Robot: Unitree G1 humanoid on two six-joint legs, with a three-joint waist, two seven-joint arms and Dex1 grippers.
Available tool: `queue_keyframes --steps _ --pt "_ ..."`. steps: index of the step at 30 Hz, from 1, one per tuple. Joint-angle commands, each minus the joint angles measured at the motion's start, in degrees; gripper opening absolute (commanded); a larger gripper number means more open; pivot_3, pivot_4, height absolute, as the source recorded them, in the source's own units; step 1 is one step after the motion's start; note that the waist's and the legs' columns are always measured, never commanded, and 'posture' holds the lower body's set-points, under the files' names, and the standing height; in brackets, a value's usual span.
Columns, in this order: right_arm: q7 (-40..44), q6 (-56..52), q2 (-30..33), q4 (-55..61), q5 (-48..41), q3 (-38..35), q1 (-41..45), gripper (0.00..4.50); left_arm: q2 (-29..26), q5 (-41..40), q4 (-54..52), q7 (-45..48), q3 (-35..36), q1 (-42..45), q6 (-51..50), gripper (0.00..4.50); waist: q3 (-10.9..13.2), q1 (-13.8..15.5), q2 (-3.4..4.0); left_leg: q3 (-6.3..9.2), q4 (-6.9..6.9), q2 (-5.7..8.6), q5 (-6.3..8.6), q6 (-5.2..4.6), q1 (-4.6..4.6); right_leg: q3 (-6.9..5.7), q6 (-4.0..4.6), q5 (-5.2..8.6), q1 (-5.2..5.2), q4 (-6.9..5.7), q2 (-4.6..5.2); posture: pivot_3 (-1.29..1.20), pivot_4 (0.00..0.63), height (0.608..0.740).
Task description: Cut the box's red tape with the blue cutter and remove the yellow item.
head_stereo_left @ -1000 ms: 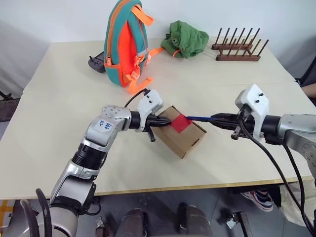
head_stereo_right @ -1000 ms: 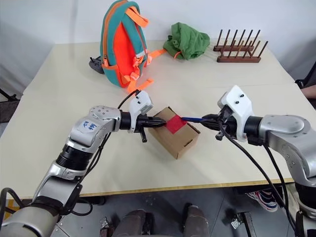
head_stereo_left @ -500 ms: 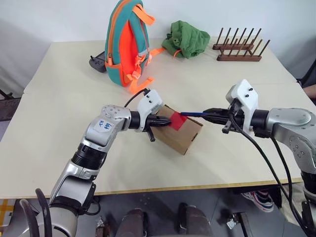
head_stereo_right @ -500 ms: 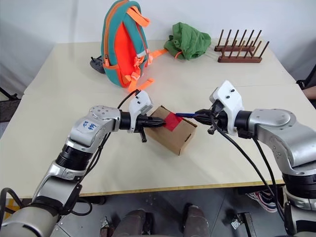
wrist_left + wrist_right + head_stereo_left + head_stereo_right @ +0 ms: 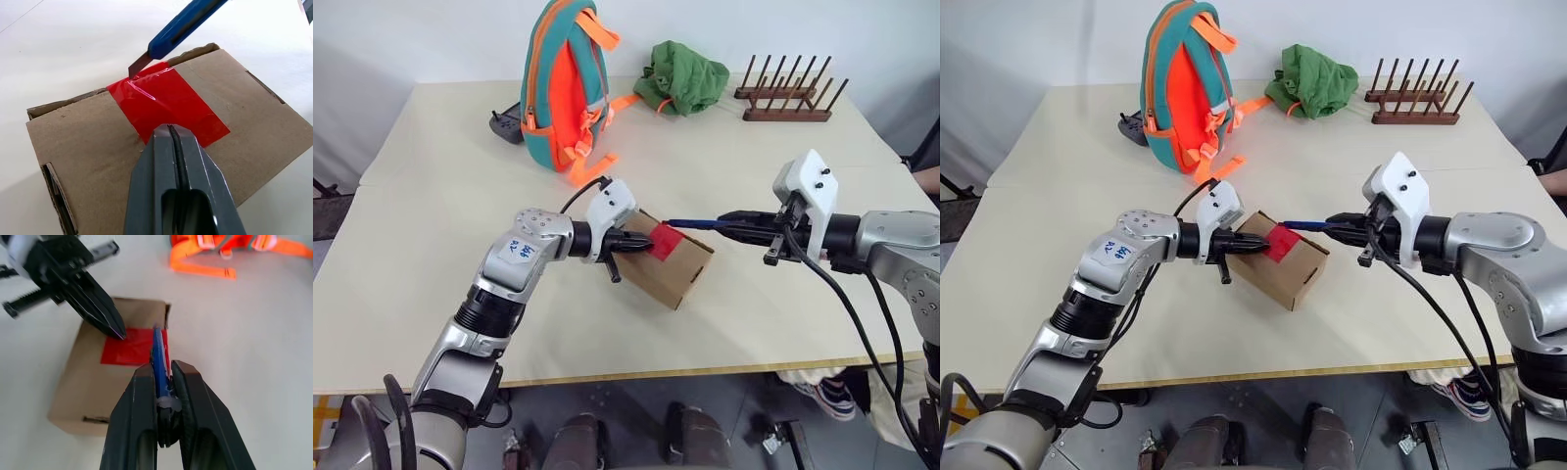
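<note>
Left wrist view looks down on the small brown corrugated cardboard box, its top flaps folded down and bridged by the square patch of bright red tape; the left gripper has its two black fingers pressed together, their joined tips resting on the near part of the tape; the slim dark-blue pen-shaped cutter slants down from above, its short metal blade touching the far edge of the red patch at the box's rim. Right wrist view shows the right gripper with its fingers clamped on the cutter's blue body, the tool pointing along the fingers toward the tape; head views place the box on the pale beige table between the two arms, just in front of the robot, turned at an angle; behind it stand an orange-and-teal backpack, a crumpled green cloth, a dark wooden peg rack and a black remote-like gadget beside the backpack.
</note>
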State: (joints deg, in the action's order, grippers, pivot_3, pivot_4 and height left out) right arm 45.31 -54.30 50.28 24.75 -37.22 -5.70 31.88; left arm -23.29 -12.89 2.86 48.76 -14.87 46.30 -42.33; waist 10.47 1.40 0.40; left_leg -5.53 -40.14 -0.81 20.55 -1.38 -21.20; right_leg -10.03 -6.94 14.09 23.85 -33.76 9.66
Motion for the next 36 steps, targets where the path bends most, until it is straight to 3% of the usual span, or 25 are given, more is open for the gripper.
queue_keyframes --steps 1,16,36 --pt "-0.41 1.07 -0.35 1.47 0.08 -0.18 0.37 0.18 -0.24 0.41 -1.86 -0.05 -0.55 -0.77 0.12 0.02 0.0 0.04 0.0 0.0 0.0 0.0 0.0 0.0 0.0 0.0 0.0 0.0 0.0 0.0 0.0 0.0 0.15 0.74" --pt "-1.8 4.49 -2.74 -3.85 3.6 0.9 2.88 0.18 -0.54 0.15 -2.75 -0.41 -0.23 -1.12 -0.52 0.02 0.0 0.02 0.0 -0.01 0.0 0.0 0.0 0.0 0.0 0.0 0.0 0.0 0.0 -0.01 0.0 0.0 0.15 0.74" --pt "1.25 5.02 -1.66 -3.76 5.55 2.74 -0.12 0.18 -0.44 0.23 -2.4 -0.6 -0.2 -0.81 -0.59 0.02 0.0 0.02 0.0 0.0 0.0 0.0 0.0 0.0 0.0 0.0 0.0 0.0 0.0 0.0 0.0 0.0 0.15 0.74"
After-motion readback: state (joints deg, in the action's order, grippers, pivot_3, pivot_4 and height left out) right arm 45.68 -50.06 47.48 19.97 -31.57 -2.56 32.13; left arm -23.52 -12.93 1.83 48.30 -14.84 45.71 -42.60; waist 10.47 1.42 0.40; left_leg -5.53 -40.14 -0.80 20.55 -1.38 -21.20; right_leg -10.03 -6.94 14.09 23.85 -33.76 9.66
